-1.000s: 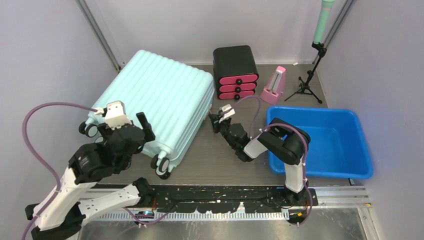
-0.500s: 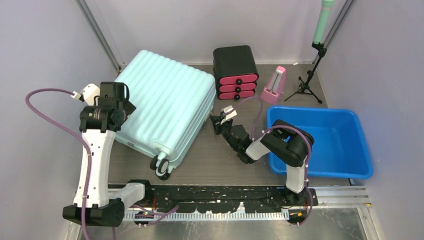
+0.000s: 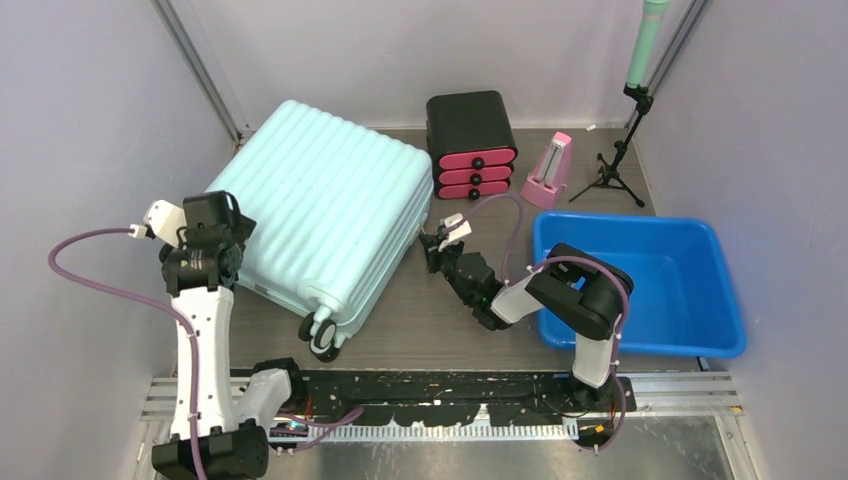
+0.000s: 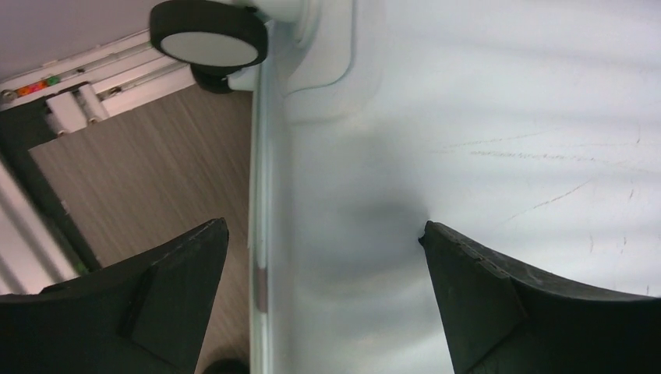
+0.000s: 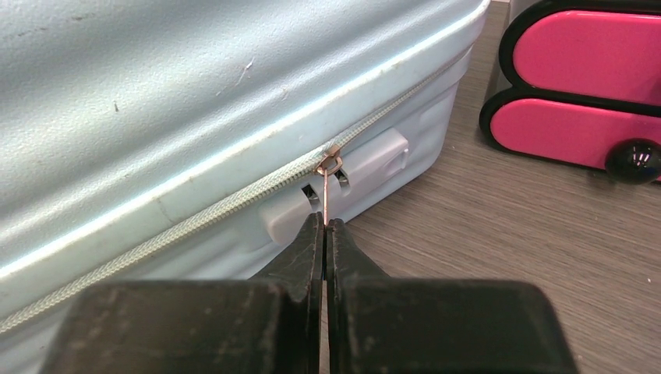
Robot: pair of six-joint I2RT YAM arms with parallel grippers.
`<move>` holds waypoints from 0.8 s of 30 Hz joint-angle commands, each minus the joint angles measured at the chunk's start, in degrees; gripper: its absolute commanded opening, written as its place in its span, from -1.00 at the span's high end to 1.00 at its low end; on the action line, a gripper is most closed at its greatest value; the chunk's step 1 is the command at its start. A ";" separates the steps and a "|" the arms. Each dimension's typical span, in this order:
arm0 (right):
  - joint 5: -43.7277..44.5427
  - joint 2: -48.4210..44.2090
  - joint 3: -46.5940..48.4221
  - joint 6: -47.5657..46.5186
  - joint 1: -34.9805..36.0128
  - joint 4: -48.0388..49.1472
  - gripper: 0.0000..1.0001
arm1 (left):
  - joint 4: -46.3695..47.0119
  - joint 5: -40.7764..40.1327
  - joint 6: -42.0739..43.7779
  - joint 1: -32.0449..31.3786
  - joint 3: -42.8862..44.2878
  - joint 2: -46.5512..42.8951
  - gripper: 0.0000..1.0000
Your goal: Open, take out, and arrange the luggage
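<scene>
Left arm has swung off the near, wheel end of the luggage (image 3: 330, 200) and now stands tall at its left edge; right arm has barely shifted.

Left gripper (image 4: 323, 234) is spread wide and holds nothing. On my left wrist feed one finger is over the table (image 4: 140, 179), the other over the pale shell, with the case's side seam between them. One caster (image 4: 206, 35) shows at the top of that view. Can't tell if either finger touches the shell.

Right gripper (image 5: 323, 222) is pinched fully together on the zip pull (image 5: 327, 191). The thin coppery tab runs from the slider straight down between the fingertips. The zip reads closed on both sides of the slider in that view.

Luggage lies flat, ribbed face up, lid down, at the left rear of the table, casters toward the arm bases. Its right corner is near the black drawer box (image 3: 470, 140) with pink drawers, not touching. Blue tub (image 3: 640, 222) sits at the right, well apart from the case.
</scene>
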 commanded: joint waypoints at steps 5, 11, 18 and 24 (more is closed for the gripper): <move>5.50 -6.05 -1.85 -0.71 3.12 -4.73 0.99 | 22.57 -0.62 5.46 2.21 -4.64 5.02 -0.94; 6.86 -6.57 -1.39 -0.87 5.82 -5.63 0.99 | 26.84 1.19 7.84 2.96 -2.60 11.73 -0.91; 8.51 -5.69 0.87 -1.61 9.25 -7.33 0.99 | 35.41 3.72 8.75 3.74 -3.75 15.39 -0.86; 10.88 -4.69 3.48 -1.23 12.43 -8.88 0.99 | 44.90 10.35 11.28 3.80 -0.82 22.64 -0.79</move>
